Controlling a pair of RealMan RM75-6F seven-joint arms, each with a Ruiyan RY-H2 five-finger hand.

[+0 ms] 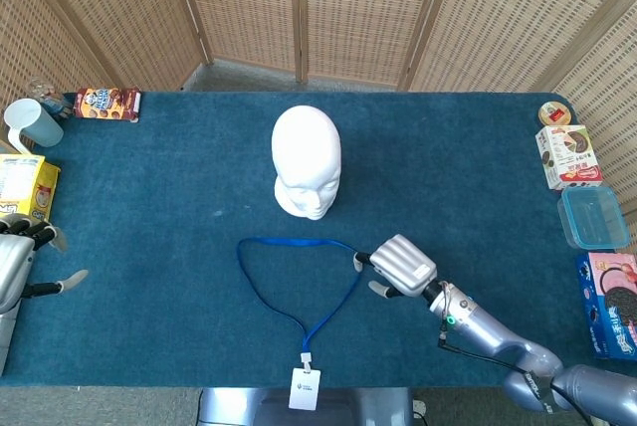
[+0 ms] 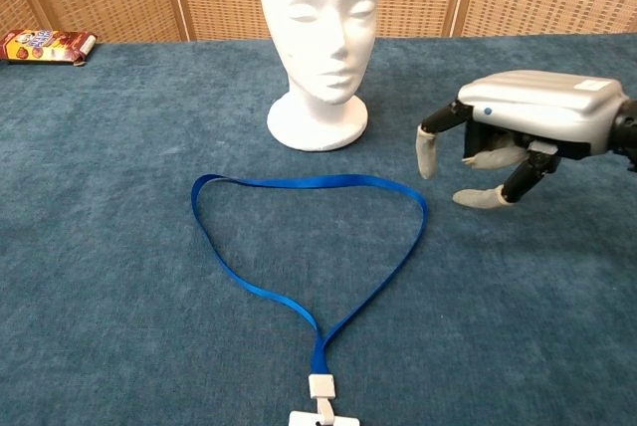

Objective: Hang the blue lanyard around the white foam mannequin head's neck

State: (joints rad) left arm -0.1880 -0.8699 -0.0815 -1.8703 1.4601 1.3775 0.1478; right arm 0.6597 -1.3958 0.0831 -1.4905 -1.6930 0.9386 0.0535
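Wicker screens back a blue-carpeted desk [image 1: 149, 207]. Toward the far side, centre, stands the white foam mannequin head [image 1: 307, 160]; nearer lies the blue lanyard [image 1: 299, 287], its loop flat, its badge toward the near edge. Just right of the loop hovers the right hand [image 1: 398, 267], fingers apart, holding nothing. The left hand [image 1: 25, 257], open too, sits well off left.

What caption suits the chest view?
Right robot hand hovers open beside the blue lanyard lying before the mannequin head.
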